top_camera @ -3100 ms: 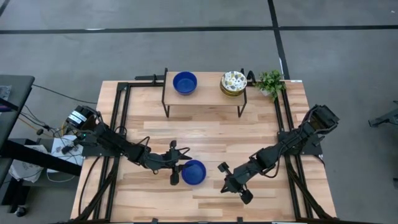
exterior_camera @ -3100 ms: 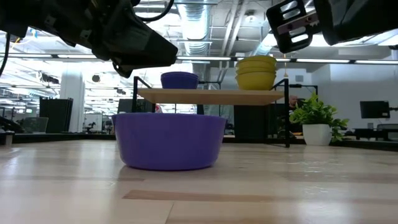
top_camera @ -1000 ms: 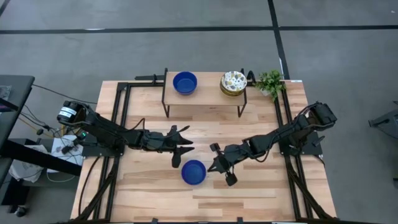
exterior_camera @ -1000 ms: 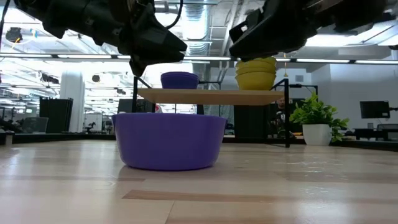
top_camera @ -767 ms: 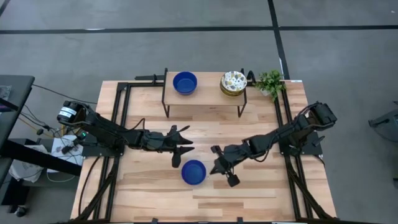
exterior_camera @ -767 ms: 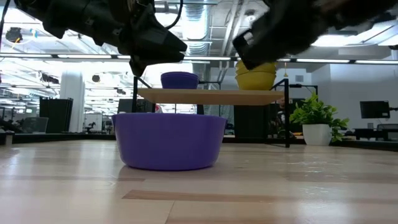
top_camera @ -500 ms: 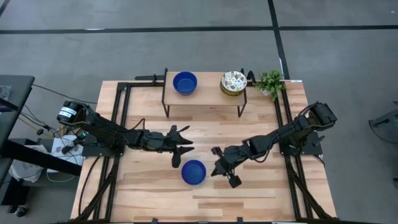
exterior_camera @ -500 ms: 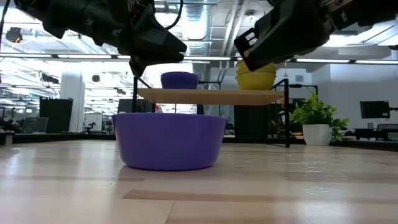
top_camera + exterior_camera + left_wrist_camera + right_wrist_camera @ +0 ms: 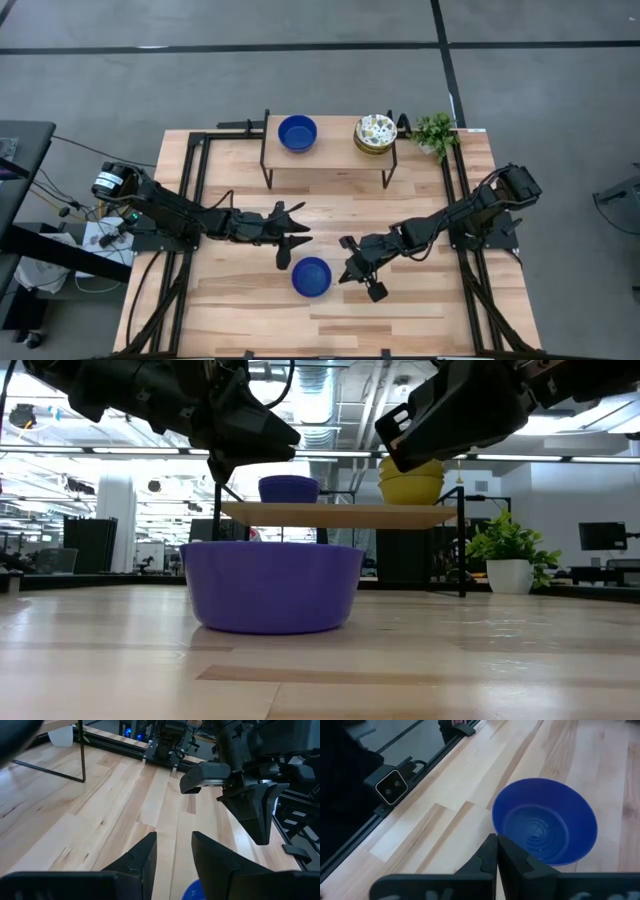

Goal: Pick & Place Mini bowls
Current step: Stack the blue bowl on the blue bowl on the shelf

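Note:
One cobalt blue mini bowl (image 9: pixel 311 276) stands upright on its base on the wooden table, large in the low view (image 9: pixel 272 585) and just ahead of the fingers in the right wrist view (image 9: pixel 545 822). My right gripper (image 9: pixel 343 272) hovers shut by its right side, above rim height (image 9: pixel 400 440), touching nothing. My left gripper (image 9: pixel 302 240) is open above the table, just beyond the bowl's far-left side (image 9: pixel 174 845). A second blue bowl (image 9: pixel 297 132) and a stack of patterned bowls (image 9: pixel 375 131) rest on a small shelf.
The wooden shelf (image 9: pixel 330 150) on thin black legs stands at the table's far side. A potted green plant (image 9: pixel 435 132) sits by its right end. Black frame rails (image 9: pixel 190 190) run along the table's left and right edges. Bare wood lies near the bowl.
My right gripper has shifted a little beside the blue bowl, toward the table's far edge. The bowl has stayed where it was.

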Controlling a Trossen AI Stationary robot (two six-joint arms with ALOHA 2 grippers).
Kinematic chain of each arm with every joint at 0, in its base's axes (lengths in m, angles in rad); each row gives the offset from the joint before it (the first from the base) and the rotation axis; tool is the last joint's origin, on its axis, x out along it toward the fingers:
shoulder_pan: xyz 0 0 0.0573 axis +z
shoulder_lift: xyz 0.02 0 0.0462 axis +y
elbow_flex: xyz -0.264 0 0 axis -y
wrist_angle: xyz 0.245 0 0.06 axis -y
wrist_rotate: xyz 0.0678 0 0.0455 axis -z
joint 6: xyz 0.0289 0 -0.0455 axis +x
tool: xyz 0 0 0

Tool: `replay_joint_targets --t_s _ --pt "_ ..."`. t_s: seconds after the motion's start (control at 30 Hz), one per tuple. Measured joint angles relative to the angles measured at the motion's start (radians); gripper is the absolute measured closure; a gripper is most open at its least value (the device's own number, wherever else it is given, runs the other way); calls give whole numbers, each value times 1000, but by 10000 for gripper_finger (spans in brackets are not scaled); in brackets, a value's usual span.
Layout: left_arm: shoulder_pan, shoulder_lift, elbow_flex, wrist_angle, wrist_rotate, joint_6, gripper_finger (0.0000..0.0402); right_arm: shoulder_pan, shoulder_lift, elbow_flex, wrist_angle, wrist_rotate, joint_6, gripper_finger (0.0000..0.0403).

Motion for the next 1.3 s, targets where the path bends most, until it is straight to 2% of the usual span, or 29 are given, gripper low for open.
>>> replay_joint_targets --t_s 0.67,0.9,1.0,1.2,1.3 --pt "-3 3 0 -4 3 3 280 5 0 0 39 6 -44 402" --pt "-8 69 2 -6 54 0 280 38 -2 0 37 8 -63 402" --pt "-8 101 31 -5 62 0 280 52 -7 0 36 11 -79 402" --pt "-9 163 89 -3 143 0 280 63 -34 -1 -12 52 -77 402" --pt "-7 182 104 -19 144 1 280 63 -41 0 -31 54 -72 402"
